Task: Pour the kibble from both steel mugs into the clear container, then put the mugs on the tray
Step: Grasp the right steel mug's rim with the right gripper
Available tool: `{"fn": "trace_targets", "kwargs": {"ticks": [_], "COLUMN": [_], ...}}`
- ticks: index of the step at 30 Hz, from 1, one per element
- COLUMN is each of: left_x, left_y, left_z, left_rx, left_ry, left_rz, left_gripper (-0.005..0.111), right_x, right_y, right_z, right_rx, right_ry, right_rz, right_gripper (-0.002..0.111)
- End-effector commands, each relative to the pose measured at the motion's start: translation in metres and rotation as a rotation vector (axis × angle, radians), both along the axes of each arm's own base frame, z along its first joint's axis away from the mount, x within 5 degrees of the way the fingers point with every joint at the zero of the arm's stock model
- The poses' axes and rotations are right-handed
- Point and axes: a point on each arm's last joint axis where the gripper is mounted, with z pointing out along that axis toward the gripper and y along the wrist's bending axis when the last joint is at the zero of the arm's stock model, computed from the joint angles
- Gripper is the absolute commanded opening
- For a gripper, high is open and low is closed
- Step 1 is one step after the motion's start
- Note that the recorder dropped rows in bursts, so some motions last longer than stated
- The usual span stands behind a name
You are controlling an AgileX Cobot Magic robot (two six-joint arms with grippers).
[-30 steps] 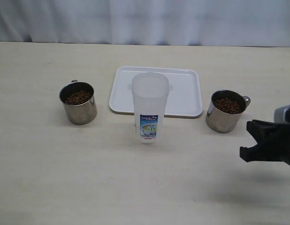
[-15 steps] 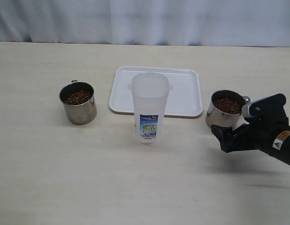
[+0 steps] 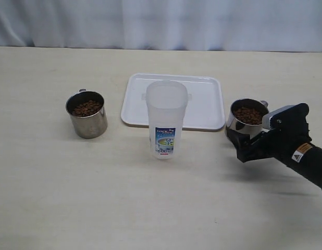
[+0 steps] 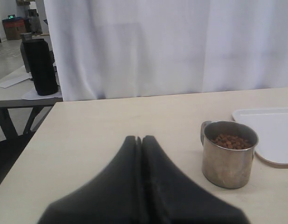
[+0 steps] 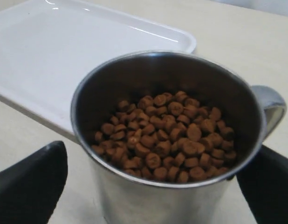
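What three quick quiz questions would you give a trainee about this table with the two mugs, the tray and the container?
1. True or false: the left mug and the right mug both stand on the tray.
2. Which arm's gripper has a mug between its fingers? A) the left one B) the right one C) neither
3. Fill in: the kibble sits in the mugs, and the clear container looks ____.
Key: 1 false, both stand on the table beside the tray. 2 B, the right gripper is open around the right mug. 3 empty.
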Motion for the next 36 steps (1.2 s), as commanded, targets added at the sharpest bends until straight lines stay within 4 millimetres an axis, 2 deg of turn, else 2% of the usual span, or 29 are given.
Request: {"fn": "trace_targets", "kwargs": {"ticks": [1,7,17,21,23,28,31,36], "left_x": [0.0000,0.0000,0.0000,0.0000,0.0000,0.0000,0.0000,0.0000], "left_y": [0.0003,0.0003,0.0003,0.0003,0.0003,0.0003,0.0003,0.0003], "left_z": [0.0004,0.0004,0.0004,0.0005,0.0005,0.0005,0.0005,0.0005], "left_rx": [0.002,0.002,0.002,0.002,0.002,0.002,0.002,0.002], "left_ry": [-0.016,-0.016,-0.016,-0.017,-0.017,-0.017,-0.017,-0.017], "left_rz": [0.005,0.005,0.005,0.005,0.005,0.005,0.005,0.005], "left_gripper": [0.000,0.000,0.000,0.000,0.000,0.000,0.000,0.000], "right_x": [0.0025,0.0088,0.0103,0.0061,0.0051,0.0060,0.0061,0.0051], "right_y": [0.0020,0.0027,0.0029,0.0090,0.0107,0.0097,0.0096,0.0097], "right_z": [-0.0026,-0.0116,-0.0116,-0.0115,-0.0104,-0.0100,-0.0100,-0.0079], "right_rx": [0.021,0.020,0.020,-0.007,-0.036,-0.034,-0.028,-0.028], "right_ry": [-0.034,-0.022,-0.026,-0.046,-0.071,-0.071,-0.066,-0.070], "right_rz": [0.013,0.013,0.013,0.115,0.156,0.140,0.135,0.137], "right_gripper": [0.095,0.095,0.095,0.094,0.084,0.040,0.025,0.005]}}
